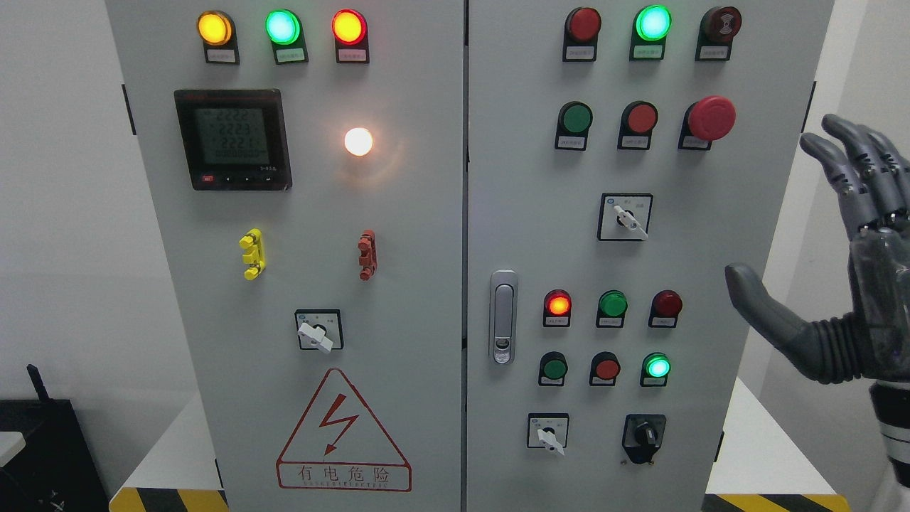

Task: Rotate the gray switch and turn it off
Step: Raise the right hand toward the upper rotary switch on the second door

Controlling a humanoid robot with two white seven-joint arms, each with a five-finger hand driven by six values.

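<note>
Raised at the frame's right edge, the right robot hand (846, 284) has its fingers spread, holding nothing. Left of it on the cabinet panel (711, 249), well apart, sits the gray switch (630, 220), its pale lever slanting down-right inside a black-framed square.

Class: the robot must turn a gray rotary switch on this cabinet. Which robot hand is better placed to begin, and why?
The right robot hand: it is raised, fingers spread, beside the cabinet's right door, which carries gray switches. The left arm is out of view.
</note>
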